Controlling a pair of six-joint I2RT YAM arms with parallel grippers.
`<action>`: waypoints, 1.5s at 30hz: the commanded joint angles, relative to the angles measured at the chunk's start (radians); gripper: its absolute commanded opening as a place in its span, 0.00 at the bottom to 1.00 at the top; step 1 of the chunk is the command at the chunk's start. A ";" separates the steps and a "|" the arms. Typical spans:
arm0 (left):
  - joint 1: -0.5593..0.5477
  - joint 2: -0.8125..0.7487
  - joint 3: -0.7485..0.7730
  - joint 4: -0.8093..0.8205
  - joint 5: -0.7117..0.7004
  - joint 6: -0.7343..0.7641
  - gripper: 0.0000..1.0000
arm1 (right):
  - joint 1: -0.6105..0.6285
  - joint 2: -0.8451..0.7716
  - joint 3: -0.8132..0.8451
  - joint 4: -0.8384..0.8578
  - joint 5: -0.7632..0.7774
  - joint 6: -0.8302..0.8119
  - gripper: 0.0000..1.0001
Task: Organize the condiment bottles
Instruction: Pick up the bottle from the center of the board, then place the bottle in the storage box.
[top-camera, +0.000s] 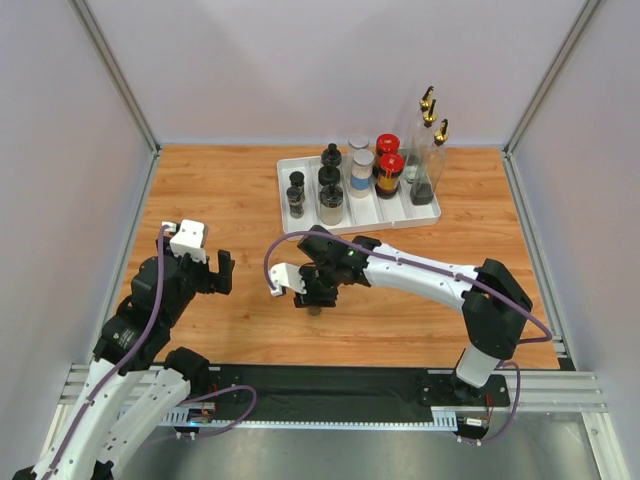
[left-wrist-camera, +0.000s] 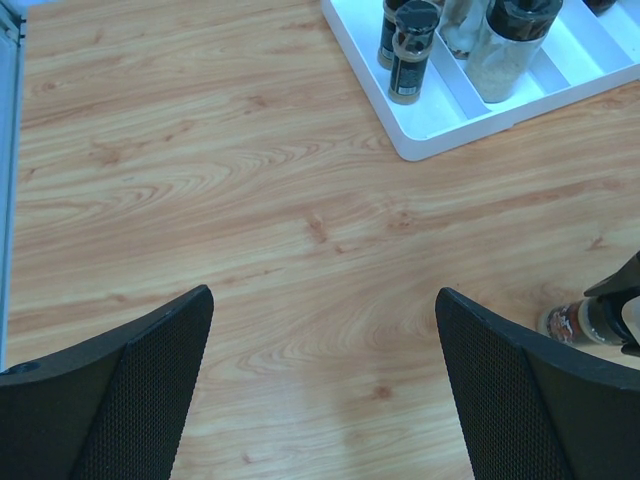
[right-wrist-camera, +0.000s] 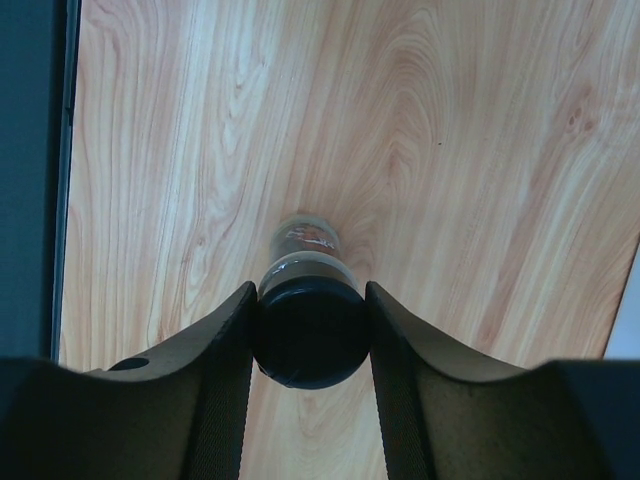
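My right gripper (top-camera: 315, 296) (right-wrist-camera: 310, 338) is shut on the black lid of a small clear jar (right-wrist-camera: 309, 335) that stands upright on the wooden table; both pads touch the lid's sides. The same jar (left-wrist-camera: 578, 320) shows at the right edge of the left wrist view. My left gripper (top-camera: 207, 266) (left-wrist-camera: 325, 385) hangs open over bare wood with nothing between its fingers. The other condiment bottles stand in the white divided tray (top-camera: 300, 222): small black-lidded jars (top-camera: 296, 194), medium black-lidded jars (top-camera: 330, 188), grey-lidded jars (top-camera: 361, 168), red-capped jars (top-camera: 389, 170) and tall gold-spouted bottles (top-camera: 428, 150).
The tray's near corner (left-wrist-camera: 420, 140) lies up and to the right of my left gripper. Grey walls close in the table on the left, back and right. A black rail (top-camera: 330, 385) runs along the near edge.
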 joint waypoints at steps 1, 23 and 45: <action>0.001 -0.008 -0.007 0.015 -0.010 -0.008 1.00 | 0.006 -0.004 0.083 -0.045 0.018 0.001 0.17; 0.003 -0.007 -0.011 0.017 -0.013 -0.007 1.00 | -0.196 0.317 0.708 -0.095 0.176 0.237 0.00; 0.003 -0.005 -0.013 0.018 -0.015 -0.007 1.00 | -0.276 0.499 0.821 0.000 0.221 0.263 0.03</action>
